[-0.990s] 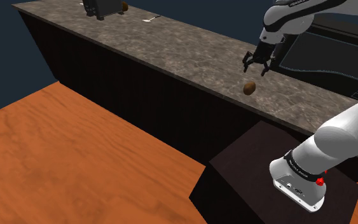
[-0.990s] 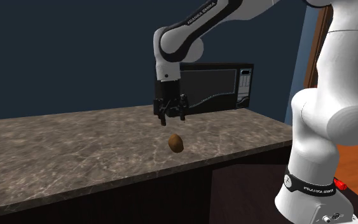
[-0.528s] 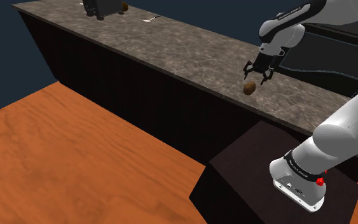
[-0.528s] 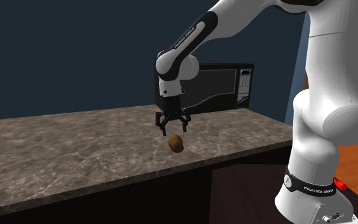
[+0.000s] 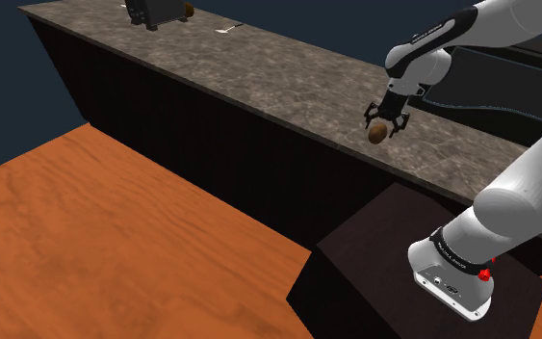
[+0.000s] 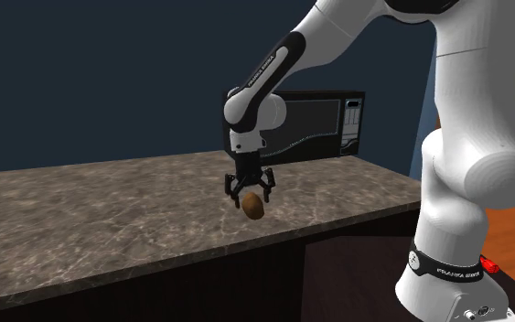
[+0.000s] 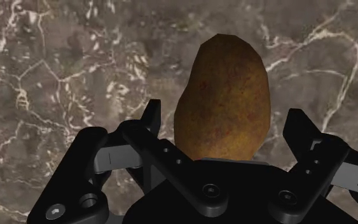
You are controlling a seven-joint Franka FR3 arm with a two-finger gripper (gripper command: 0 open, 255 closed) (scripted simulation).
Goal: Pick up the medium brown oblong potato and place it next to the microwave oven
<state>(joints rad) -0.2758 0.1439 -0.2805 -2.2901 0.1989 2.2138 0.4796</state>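
Potato (image 6: 252, 206) on the counter (image 6: 100, 215), out in front of the microwave (image 6: 310, 123) and apart from it, and it's close to the counter's front edge. Not much stone between it and the drop on that side. Away from the microwave, toward the second exterior view's left, the marbled top runs long and bare, plenty of room there. Between potato and microwave there's an open strip of counter too, nothing standing in it. In the shoulder view, at the far end from the microwave (image 5: 495, 82), a small dark appliance (image 5: 153, 12) sits well clear of all this.

Now the gripper (image 6: 251, 190): pointing straight down, low over the potato, arm arching in above the microwave. The shoulder view has the gripper (image 5: 382, 123) right on top of the potato (image 5: 378, 134), fingertips down around its upper half.

In the wrist view the fingers (image 7: 151, 121) are spread wide, one each side of the potato (image 7: 225, 102). There's a sliver of counter (image 7: 56, 63) showing between each finger and the brown skin, so they straddle it without touching. Nothing clamped, and the potato lies on the stone, long axis pointing away from the palm.
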